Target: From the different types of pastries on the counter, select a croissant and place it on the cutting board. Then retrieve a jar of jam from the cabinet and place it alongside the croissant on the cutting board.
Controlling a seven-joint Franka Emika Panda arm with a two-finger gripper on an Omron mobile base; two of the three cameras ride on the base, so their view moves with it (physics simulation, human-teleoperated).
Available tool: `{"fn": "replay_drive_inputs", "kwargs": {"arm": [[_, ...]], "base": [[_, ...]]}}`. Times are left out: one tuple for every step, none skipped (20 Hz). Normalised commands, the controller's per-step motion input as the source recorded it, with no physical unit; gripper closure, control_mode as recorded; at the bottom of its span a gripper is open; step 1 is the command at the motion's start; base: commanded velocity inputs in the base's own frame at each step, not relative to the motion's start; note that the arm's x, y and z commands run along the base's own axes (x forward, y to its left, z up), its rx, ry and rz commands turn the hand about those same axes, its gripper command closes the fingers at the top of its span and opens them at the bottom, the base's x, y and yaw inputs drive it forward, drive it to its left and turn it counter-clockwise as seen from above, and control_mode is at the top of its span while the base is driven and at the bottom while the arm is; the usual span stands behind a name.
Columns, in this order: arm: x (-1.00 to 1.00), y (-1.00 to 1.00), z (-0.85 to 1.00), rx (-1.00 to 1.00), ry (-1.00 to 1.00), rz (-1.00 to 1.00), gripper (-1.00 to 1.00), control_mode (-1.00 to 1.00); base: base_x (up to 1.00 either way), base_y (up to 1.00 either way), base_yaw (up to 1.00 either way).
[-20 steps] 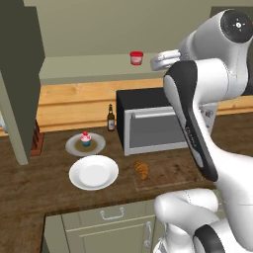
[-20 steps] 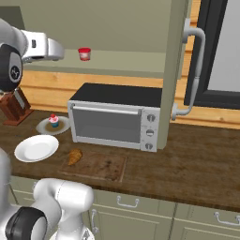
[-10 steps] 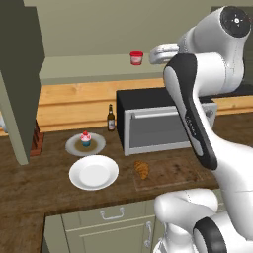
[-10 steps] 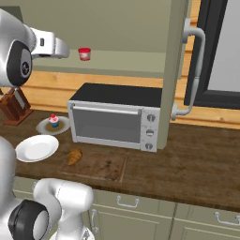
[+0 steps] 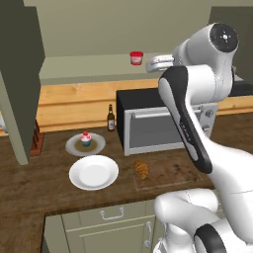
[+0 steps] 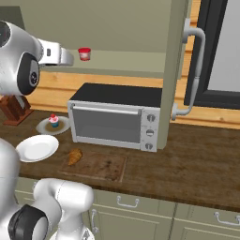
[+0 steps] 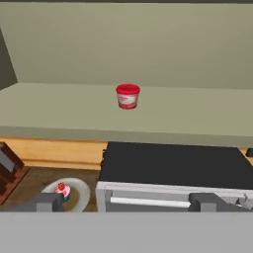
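Dark wood bench [image 6: 197,164] runs L to R w/ pale green drawer fronts below and light wood panelling on the wall behind. Cutting board [image 6: 101,166] lies flat at the front edge, just in front of the toaster oven [image 6: 115,119]; croissant [image 6: 74,156] sits on the board's left end, also seen in the left base view [image 5: 142,169].

Jam jar [image 7: 128,96], red lid, stands upright on the open cabinet shelf [image 7: 59,111] above the oven, well back from the shelf lip; same jar in both base views [image 5: 136,58] [image 6: 84,53]. Cabinet door [image 6: 176,70] hangs open at the right w/ a pale bar handle.

Gripper [image 7: 126,201] is raised to shelf height, pointing at the jar but well apart from it; jaws wide, tips far apart w/ nothing between. In the right base view the hand [image 6: 56,54] sits just left of the jar.

Left of the oven: empty white plate [image 5: 94,172], a darker plate [image 5: 74,147] carrying a cupcake [image 5: 86,139], a small dark bottle [image 5: 111,118] by the oven's corner, knife block [image 6: 14,108] near the wall. Dark window frame at far right.
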Motion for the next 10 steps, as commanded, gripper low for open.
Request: {"fn": "replay_drive_inputs", "kwargs": {"arm": [[0.36,0.00,0.00,0.01,0.00,0.00,-1.00,-1.00],[0.42,0.00,0.00,0.02,0.00,0.00,-1.00,-1.00],[0.41,0.00,0.01,0.02,0.00,0.00,-1.00,-1.00],[0.44,0.00,0.00,0.04,0.00,0.00,-1.00,-1.00],[0.46,0.00,0.00,0.04,0.00,0.00,-1.00,-1.00],[0.45,0.00,0.00,0.04,0.00,0.00,-1.00,-1.00],[0.44,0.00,0.00,0.03,0.00,0.00,-1.00,-1.00],[0.44,0.00,0.00,0.03,0.00,0.00,-1.00,-1.00],[0.44,0.00,0.00,0.04,0.00,0.00,-1.00,-1.00],[0.44,0.00,0.00,0.03,0.00,0.00,-1.00,-1.00]], "base": [[0.00,0.00,0.00],[0.00,0.00,0.00],[0.00,0.00,0.00],[0.00,0.00,0.00],[0.00,0.00,0.00],[0.00,0.00,0.00],[0.00,0.00,0.00],[0.00,0.00,0.00],[0.00,0.00,0.00],[0.00,0.00,0.00]]}}
